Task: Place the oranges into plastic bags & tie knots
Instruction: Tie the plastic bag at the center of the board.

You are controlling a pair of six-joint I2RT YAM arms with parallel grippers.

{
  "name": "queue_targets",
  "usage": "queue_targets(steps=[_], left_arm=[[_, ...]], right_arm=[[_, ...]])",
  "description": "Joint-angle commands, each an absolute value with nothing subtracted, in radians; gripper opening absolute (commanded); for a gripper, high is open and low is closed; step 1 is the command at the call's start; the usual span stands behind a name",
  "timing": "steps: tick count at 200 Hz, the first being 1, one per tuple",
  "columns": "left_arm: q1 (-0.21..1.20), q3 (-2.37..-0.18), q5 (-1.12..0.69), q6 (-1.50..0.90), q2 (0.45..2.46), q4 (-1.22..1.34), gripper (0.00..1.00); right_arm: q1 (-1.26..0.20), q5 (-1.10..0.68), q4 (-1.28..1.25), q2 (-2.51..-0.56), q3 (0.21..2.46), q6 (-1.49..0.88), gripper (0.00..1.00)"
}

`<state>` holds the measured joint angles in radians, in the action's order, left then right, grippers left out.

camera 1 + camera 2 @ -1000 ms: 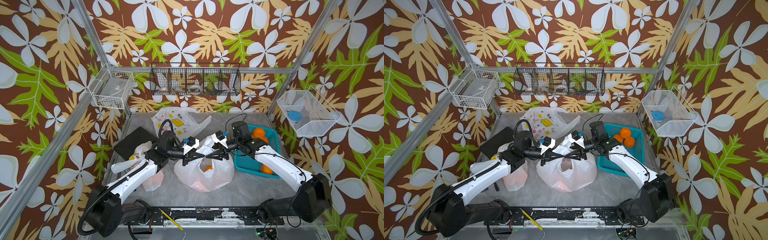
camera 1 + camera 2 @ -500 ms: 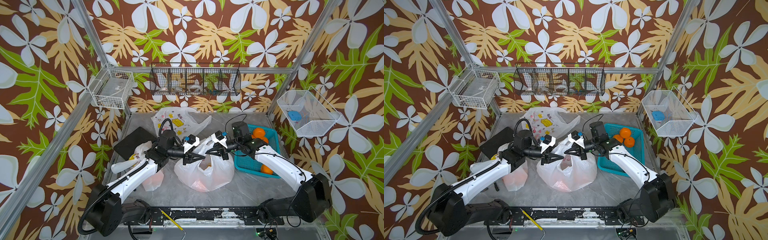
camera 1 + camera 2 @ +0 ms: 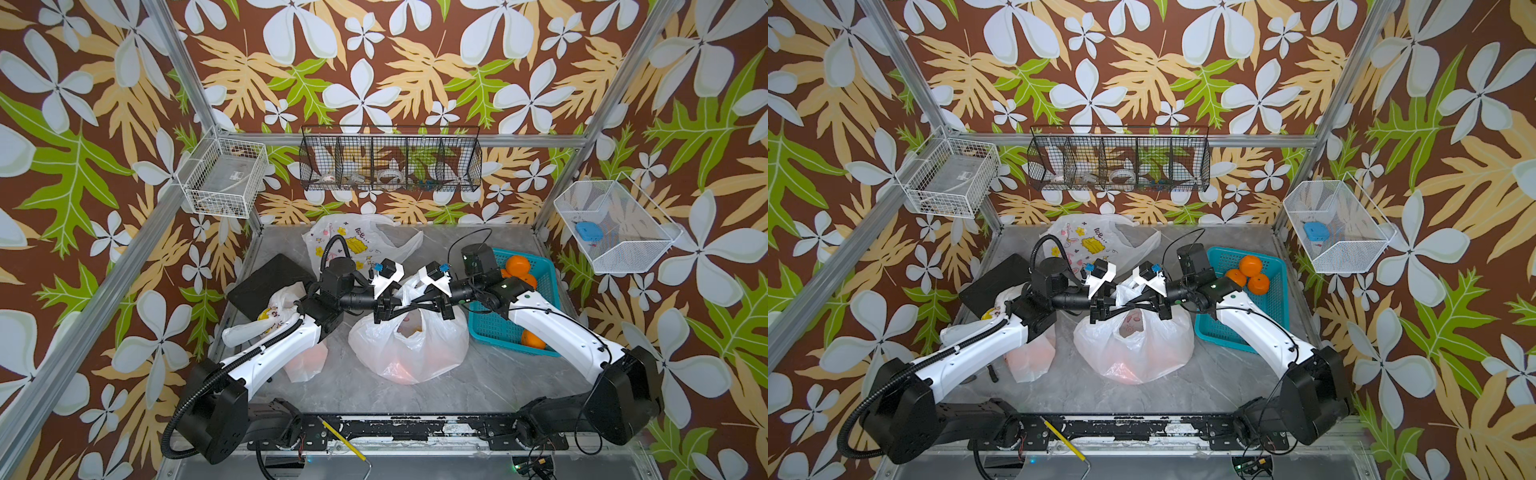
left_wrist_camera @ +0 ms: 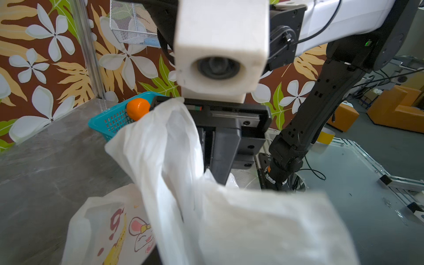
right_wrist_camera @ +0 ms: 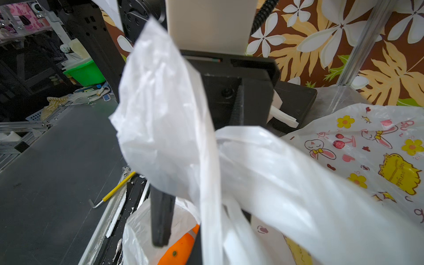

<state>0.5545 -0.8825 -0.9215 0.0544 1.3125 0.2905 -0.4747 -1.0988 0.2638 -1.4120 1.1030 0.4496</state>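
The right fingers (image 4: 226, 149) look pinched together on a handle of the middle plastic bag (image 3: 409, 353); plastic half hides the left fingers (image 5: 254, 103), so I can't tell their state. The bag sits on the table (image 3: 498, 386) between both arms with oranges (image 5: 181, 250) inside, more in the teal basket (image 3: 494, 328) just beside it

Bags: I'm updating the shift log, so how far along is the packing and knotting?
Done: the left bag is filled, seemingly tied. In hand: the middle bag holds oranges; the right pincer is shut on its handle, the left pincer beside it; no knot shows. Left: more fruit in the basket, and a flat bag behind.
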Motion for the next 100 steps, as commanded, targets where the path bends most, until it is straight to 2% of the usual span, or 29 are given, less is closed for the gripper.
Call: queue_targets(steps=[1,31,47,100], left_arm=[[0.555,-0.89,-0.922,0.035,1.309,0.331,0.27],[0.555,-0.891,-0.918,0.038,1.306,0.332,0.09],[0.555,-0.891,-0.915,0.041,1.308,0.329,0.0],[0.555,-0.879,-0.916,0.067,1.29,0.317,0.0]], right_arm=[[-0.476,-1.063,0.264,-1.4,1.096,0.454,0.13],[-0.476,-1.056,0.264,-1.386,1.088,0.456,0.17],[-0.476,-1.053,0.267,-1.379,1.087,0.457,0.23],[-0.422,-1.033,0.313,-1.297,1.068,0.468,0.51]])
